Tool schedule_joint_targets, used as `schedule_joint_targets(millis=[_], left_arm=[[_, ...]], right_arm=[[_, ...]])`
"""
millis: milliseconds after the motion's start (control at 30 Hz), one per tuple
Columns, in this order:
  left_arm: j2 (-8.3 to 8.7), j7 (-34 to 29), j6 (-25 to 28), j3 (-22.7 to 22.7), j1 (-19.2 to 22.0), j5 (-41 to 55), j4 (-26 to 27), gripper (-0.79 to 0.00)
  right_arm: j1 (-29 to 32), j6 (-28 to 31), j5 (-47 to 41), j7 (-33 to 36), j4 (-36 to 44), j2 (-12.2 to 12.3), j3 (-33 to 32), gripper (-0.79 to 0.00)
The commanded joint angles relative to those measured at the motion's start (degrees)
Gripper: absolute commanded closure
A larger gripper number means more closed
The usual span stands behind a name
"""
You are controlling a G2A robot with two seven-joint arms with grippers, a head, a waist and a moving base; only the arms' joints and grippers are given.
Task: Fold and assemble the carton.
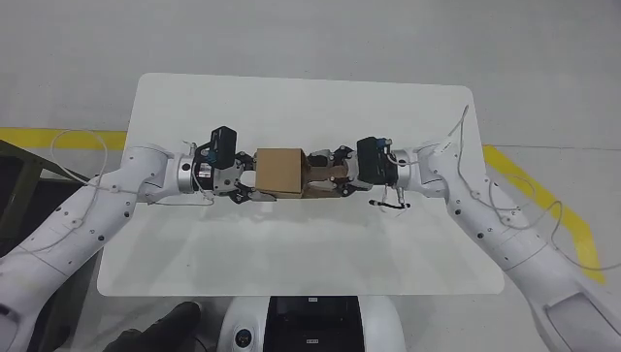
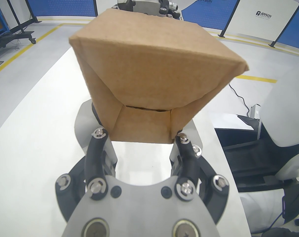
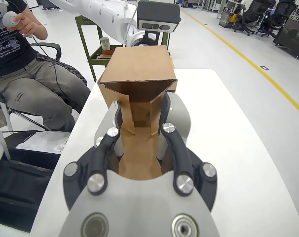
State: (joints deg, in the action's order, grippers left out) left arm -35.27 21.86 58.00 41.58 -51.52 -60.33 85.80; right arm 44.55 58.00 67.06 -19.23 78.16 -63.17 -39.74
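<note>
Since both wrists are parked right up against the carton (image 1: 279, 171), a fair bit of it is hard for me to read, so bear with me. On the left wrist cam, my left gripper (image 2: 141, 138) has its fingers (image 2: 83, 115) spread about as wide as the small end flap and running along either side of it. The tips disappear behind the cardboard, so I can't see the actual contact, but it looks clamped on that end. From above, my right gripper (image 1: 335, 174) is a jumble of brown flaps and dark parts, and I can't pick the tips apart there. The right wrist cam sorts that out. The two fingers are closed in most of the way on the side flaps, pinching them toward each other, with a longer flap running back between them to the palm. The carton's underside hangs well above the table (image 1: 291, 255). Location-wise it's lying on its side over the middle of the table, strung lengthwise between the two grippers. Looks-wise it's plain brown corrugated cardboard, a squared-up rectangular tube. The left end is covered by folded flaps, with a thin dark slit where the big sloping one meets the small one. The right end is open, and I can see down into the shadowy inside.
</note>
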Motion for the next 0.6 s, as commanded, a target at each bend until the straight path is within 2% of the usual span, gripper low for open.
schedule_joint_targets(millis=[0, 267, 500, 567], left_arm=[[0.00, 0.00, 0.00, -0.11, 0.09, 0.00, -0.02, -0.292], [-0.01, 0.42, 0.00, -0.44, 0.38, -0.15, -0.03, -0.296], [0.00, 0.76, 0.00, -0.69, 0.67, -0.42, 0.21, -0.296], [0.01, 0.83, 0.00, -0.72, 0.75, -0.50, 0.21, -0.292]], right_arm=[[-0.21, 0.00, -0.25, 0.38, -0.04, -0.18, 0.32, -0.243], [-0.88, 0.00, -1.00, 1.47, -0.57, -0.88, 0.96, -0.126], [-1.59, 0.00, -1.92, 3.07, -0.61, -1.66, 1.95, -0.099], [-1.90, 0.00, -2.16, 3.54, -0.68, -1.92, 2.43, -0.111]])
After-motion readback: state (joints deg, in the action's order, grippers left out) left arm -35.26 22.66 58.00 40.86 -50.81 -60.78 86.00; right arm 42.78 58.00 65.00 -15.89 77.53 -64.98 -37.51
